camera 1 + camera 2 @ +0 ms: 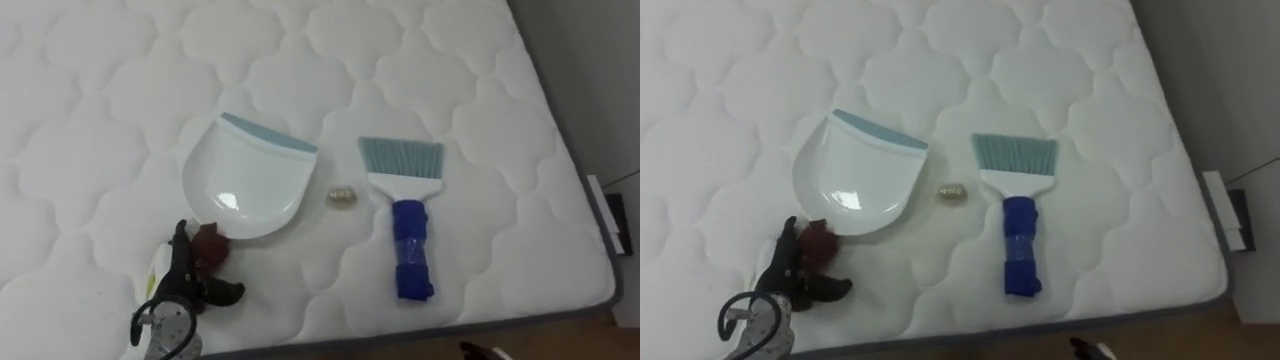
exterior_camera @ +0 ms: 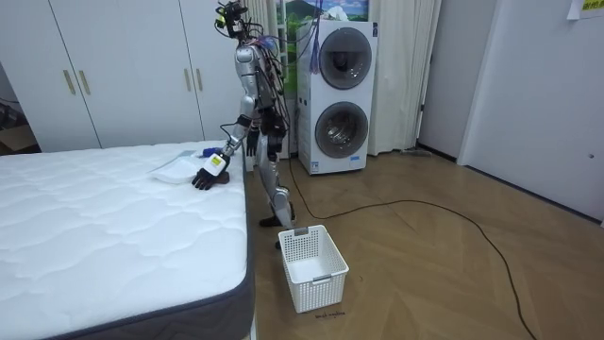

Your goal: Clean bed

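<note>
The right hand (image 2: 268,142) sits low by the robot's waist in the room view, and I cannot tell how its fingers are set. The left hand (image 1: 188,285) is at the bed's (image 1: 90,120) near edge, just before the dustpan (image 1: 250,180). Its dark fingers are at a reddish-brown stub (image 1: 210,247) on the pan's near rim, probably the handle. They are open, not clasping it. This looks like a reach to take the pan. The pan lies flat with its blue lip turned away. Just right of it lies a small, pale, crumpled scrap (image 1: 342,196), touching nothing. Right of that is the brush (image 1: 408,225), handle toward the robot, which would suit a right-hand pick. Beyond the pan the white quilted mattress looks smooth.
</note>
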